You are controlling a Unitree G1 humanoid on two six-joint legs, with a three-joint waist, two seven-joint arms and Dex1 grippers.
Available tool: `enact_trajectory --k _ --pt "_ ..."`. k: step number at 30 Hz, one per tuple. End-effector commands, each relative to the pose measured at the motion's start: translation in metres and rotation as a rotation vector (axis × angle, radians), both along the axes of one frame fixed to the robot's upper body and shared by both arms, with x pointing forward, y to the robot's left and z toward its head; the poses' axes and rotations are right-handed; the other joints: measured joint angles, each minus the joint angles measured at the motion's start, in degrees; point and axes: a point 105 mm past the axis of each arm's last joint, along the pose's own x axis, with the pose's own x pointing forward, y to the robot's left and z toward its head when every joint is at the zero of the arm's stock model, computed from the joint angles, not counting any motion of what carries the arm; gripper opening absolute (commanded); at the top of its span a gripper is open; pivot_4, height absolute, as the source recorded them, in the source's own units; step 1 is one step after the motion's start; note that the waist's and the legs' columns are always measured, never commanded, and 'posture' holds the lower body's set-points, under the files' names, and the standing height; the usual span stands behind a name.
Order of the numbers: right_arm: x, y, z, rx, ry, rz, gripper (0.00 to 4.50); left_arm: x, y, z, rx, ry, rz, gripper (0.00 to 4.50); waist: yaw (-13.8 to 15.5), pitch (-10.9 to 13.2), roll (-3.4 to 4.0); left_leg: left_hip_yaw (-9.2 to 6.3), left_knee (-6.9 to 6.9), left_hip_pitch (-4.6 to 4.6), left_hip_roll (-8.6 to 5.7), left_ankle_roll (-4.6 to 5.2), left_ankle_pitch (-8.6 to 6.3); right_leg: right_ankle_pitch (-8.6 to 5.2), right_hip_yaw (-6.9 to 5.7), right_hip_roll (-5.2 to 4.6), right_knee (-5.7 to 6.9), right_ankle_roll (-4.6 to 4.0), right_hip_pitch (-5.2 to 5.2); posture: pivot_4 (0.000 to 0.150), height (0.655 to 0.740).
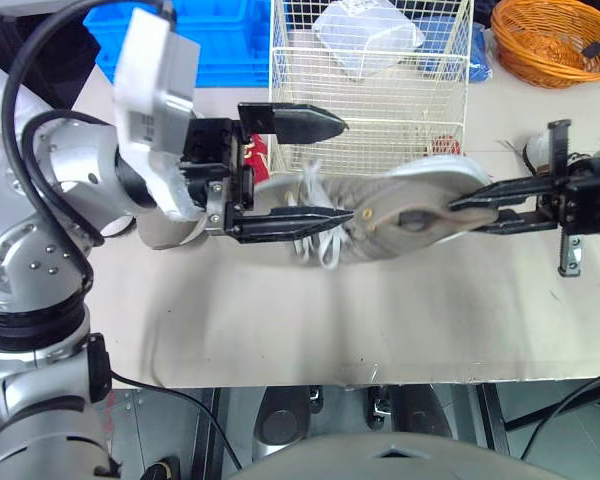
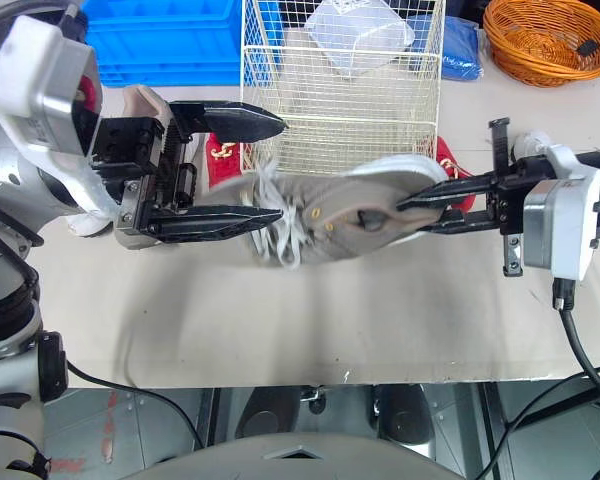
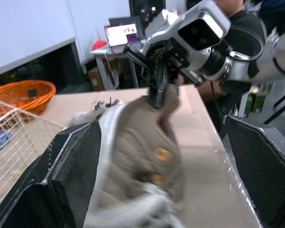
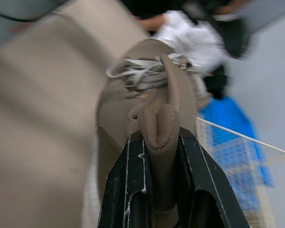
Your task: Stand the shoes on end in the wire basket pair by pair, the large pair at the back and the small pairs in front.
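sneaker [image 1: 400, 215]: grey-beige, laced, held sideways above surface [image 1: 330, 320], just in front of wire basket [image 1: 380, 120]
right tool [image 1: 465, 213]: pinching heel collar
left tool [image 1: 345, 170]: spread wide, straddling lace end
red shoes [image 2: 218, 152]: on surface beside basket
progress: early, basket looks unfilled, every pair left

The shoe [image 1: 405, 205] hangs before the wire basket [image 1: 380, 120].
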Motion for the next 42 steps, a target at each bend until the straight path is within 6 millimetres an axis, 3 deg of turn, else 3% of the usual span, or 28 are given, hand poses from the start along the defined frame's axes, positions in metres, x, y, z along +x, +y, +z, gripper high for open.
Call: enact_trajectory --k 1,6,13,16,21,24,28,33,36,38,42 --pt "-0.010 0.009 0.009 -0.039 0.015 0.077 0.02 0.003 0.001 -0.010 0.095 -0.022 0.003 4.50 0.0 0.0 0.00 0.00 0.00 0.00 0.00 0.00 0.00 0.00 0.00 0.00 0.00 0.00 0.00 0.150 0.6860" --pt "-0.009 0.023 0.013 -0.071 0.100 0.094 0.02 0.012 0.003 -0.042 0.310 -0.014 -0.026 4.50 0.0 0.0 -0.04 0.01 0.02 -0.03 0.00 0.00 0.00 0.00 -0.01 0.00 0.01 0.00 -0.03 0.150 0.6860" --pt "-0.005 0.026 0.002 -0.124 0.109 0.102 0.02 0.015 0.002 -0.063 0.464 0.019 -0.103 4.50 0.1 0.1 -0.11 0.00 0.06 -0.11 0.00 0.00 0.00 0.00 -0.07 -0.01 0.00 0.00 -0.07 0.150 0.6860" --pt "-0.005 0.026 -0.002 -0.140 0.102 0.109 0.00 0.017 0.003 -0.070 0.513 0.034 -0.137 3.68 0.1 0.1 -0.11 -0.01 0.06 -0.11 0.00 0.00 0.00 0.00 -0.10 -0.01 0.02 0.00 -0.07 0.150 0.6860" --pt "-0.001 0.025 -0.007 -0.166 0.057 0.105 0.00 0.009 0.003 -0.075 0.564 0.067 -0.242 1.29 0.0 0.1 -0.12 -0.03 0.06 -0.11 0.00 0.00 0.00 0.00 -0.12 -0.01 0.03 0.00 -0.08 0.150 0.6860" --pt "0.000 0.025 -0.008 -0.164 0.047 0.101 0.00 0.007 0.004 -0.078 0.586 0.080 -0.274 0.24 0.0 0.1 -0.12 -0.04 0.07 -0.11 0.00 0.00 0.00 0.00 -0.13 -0.01 0.03 0.00 -0.07 0.150 0.6860" --pt "0.003 0.023 -0.007 -0.150 0.009 0.077 0.00 0.010 0.003 -0.079 0.546 0.099 -0.261 0.16 0.0 0.1 -0.13 -0.04 0.09 -0.11 0.00 0.00 0.00 0.00 -0.13 -0.02 0.03 0.00 -0.07 0.150 0.6860" --pt "0.011 0.014 0.004 -0.057 -0.010 -0.029 2.17 0.023 -0.002 -0.065 0.356 0.126 -0.165 0.16 0.1 0.1 -0.15 -0.05 0.10 -0.11 0.00 0.00 0.00 0.00 -0.13 -0.03 0.05 0.00 -0.06 0.150 0.6860" --pt "0.021 -0.001 0.016 0.044 0.064 -0.174 3.37 0.035 0.002 -0.058 0.253 0.130 -0.068 0.16 0.1 0.2 -0.18 -0.13 0.12 -0.15 0.00 0.01 0.00 0.00 -0.20 -0.07 0.05 0.00 -0.05 0.150 0.6860" --pt "0.025 -0.012 0.024 0.114 0.115 -0.267 4.43 0.039 0.002 -0.053 0.182 0.123 -0.023 0.16 0.1 0.2 -0.18 -0.13 0.13 -0.16 0.00 0.01 0.00 0.00 -0.21 -0.08 0.05 0.00 -0.05 0.150 0.6860" --pt "0.029 -0.038 0.031 0.271 0.267 -0.468 4.43 0.050 0.003 -0.038 0.027 0.096 0.078 0.16 0.2 0.2 -0.22 -0.22 0.12 -0.19 0.00 0.01 0.00 0.01 -0.31 -0.12 0.05 -0.01 0.00 0.150 0.6860"
